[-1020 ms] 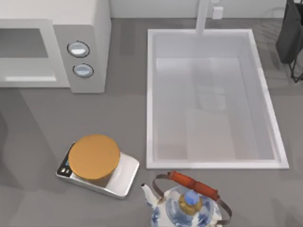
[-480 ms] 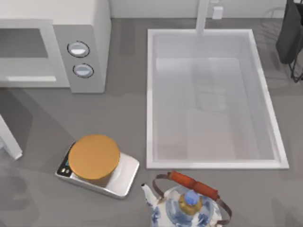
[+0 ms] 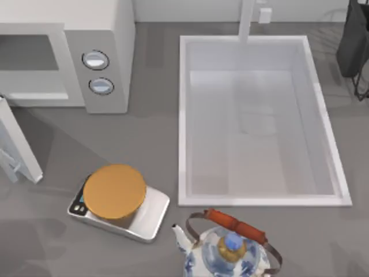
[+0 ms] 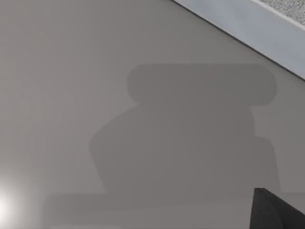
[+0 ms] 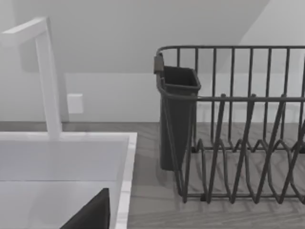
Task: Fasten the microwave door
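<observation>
door (image 3: pixel 17 141) swung farther toward microwave (image 3: pixel 104 52).

Microwave (image 3: pixel 86 52): large white-grey box sitting at table's far left corner, front cavity standing open and facing near side, grey side panel showing two round silver-rimmed dials, one behind other. Microwave door (image 3: pixel 17 144): thin flat white panel with pale bluish window, standing upright at left edge, angling out from microwave's front left toward near side, hanging well ajar, not covering cavity.
</observation>
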You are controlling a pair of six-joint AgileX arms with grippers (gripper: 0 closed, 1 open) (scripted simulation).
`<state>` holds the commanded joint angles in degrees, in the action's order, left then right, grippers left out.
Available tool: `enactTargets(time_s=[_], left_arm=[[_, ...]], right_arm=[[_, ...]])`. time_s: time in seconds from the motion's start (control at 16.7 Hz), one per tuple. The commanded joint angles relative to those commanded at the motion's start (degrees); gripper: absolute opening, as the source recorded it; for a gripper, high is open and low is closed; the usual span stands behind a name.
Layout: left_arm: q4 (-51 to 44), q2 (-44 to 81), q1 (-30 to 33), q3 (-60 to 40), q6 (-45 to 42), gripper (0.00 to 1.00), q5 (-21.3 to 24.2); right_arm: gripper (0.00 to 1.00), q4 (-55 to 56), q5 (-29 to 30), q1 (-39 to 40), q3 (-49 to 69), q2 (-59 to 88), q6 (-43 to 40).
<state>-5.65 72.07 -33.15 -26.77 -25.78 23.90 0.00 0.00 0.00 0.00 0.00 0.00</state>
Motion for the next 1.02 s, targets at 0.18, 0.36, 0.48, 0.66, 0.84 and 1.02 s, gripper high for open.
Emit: enactTargets(time_s=[0.18, 0.36, 0.48, 0.66, 0.84, 1.02], left_arm=[[0.1, -0.9, 2.1, 0.6, 1.9, 0.00, -1.7], [0.4, -3.6, 9.5, 2.3, 7.5, 0.00, -6.6], [0.6, -6.0, 16.5, 3.8, 12.2, 0.00, -10.8], [1.0, -9.6, 25.5, 6.0, 18.9, 0.00, -16.6], [1.2, -11.6, 29.3, 7.2, 22.5, 0.00, -19.9], [1.2, -11.7, 29.4, 7.2, 22.5, 0.00, -20.0]], right_arm=[[1.00, 0.0, 0.0, 0.0, 0.0, 0.0, 0.0], [1.00, 0.0, 0.0, 0.0, 0.0, 0.0, 0.0], [1.00, 0.0, 0.0, 0.0, 0.0, 0.0, 0.0], [1.00, 0.0, 0.0, 0.0, 0.0, 0.0, 0.0], [1.00, 0.0, 0.0, 0.0, 0.0, 0.0, 0.0], [1.00, 0.0, 0.0, 0.0, 0.0, 0.0, 0.0]])
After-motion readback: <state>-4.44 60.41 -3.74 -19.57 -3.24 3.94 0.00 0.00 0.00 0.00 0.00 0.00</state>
